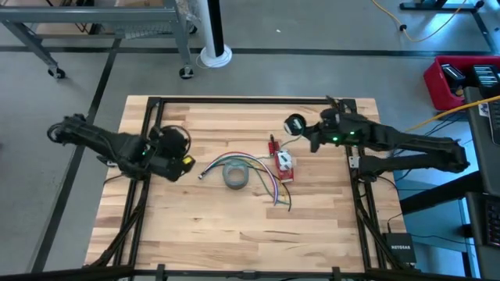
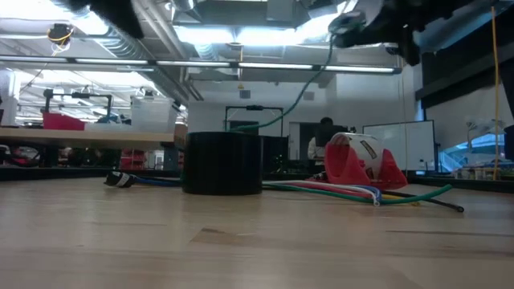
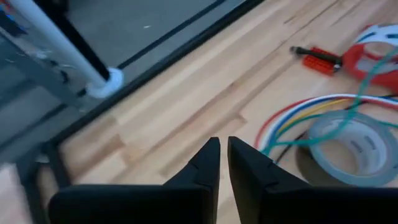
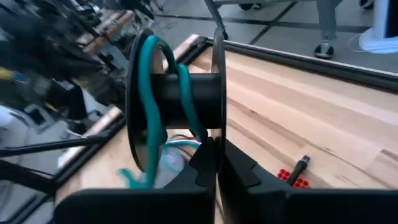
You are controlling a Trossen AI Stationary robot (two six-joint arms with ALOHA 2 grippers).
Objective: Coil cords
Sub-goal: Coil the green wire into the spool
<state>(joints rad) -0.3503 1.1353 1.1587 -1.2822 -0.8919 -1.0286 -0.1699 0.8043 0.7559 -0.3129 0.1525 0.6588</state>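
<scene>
The right end effector (image 4: 216,163) clamps a black spool (image 4: 177,99) aloft so the green cord (image 4: 149,93) winds on, while the left end effector (image 3: 224,163), nearly closed and empty, waits over the surface (image 1: 195,226).

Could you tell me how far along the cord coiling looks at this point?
Early days. Done: a turn or so of green cord sits on the black spool. In hand: the right gripper holds that spool up by its flange, fingers shut. Left: the coloured cords lie loose by the tape roll; the left gripper holds nothing, fingers nearly closed.
</scene>
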